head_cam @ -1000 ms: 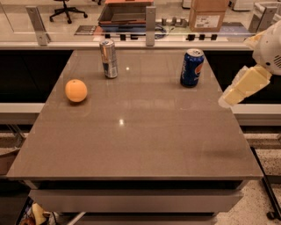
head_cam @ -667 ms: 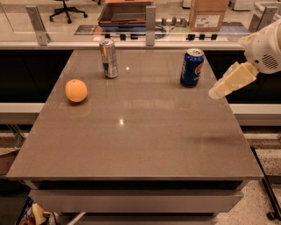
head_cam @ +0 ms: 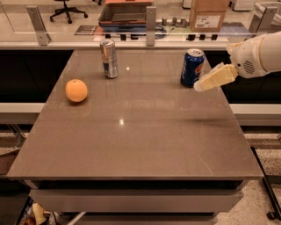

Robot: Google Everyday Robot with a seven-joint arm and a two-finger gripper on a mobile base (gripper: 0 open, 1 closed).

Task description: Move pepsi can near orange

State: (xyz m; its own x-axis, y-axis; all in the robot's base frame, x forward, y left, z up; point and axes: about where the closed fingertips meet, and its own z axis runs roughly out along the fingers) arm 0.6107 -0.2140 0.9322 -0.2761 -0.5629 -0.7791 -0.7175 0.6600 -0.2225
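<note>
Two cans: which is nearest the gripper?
The dark blue pepsi can, rear right; the gripper is just right of it. The silver can stands far left.

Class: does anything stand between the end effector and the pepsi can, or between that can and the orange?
Nothing visible. The end effector hangs just right of the pepsi can; bare tabletop lies between can and orange, the silver can standing behind that line.

I counted two cans on the one table [head_cam: 140,145]: one pepsi can [head_cam: 192,67] and one silver can [head_cam: 109,58] (the taller, slimmer one). One orange [head_cam: 76,90]. One gripper [head_cam: 198,86], hanging just right of the pepsi can. Beyond the table I saw one cardboard box [head_cam: 209,14] and one office chair [head_cam: 66,9].
</note>
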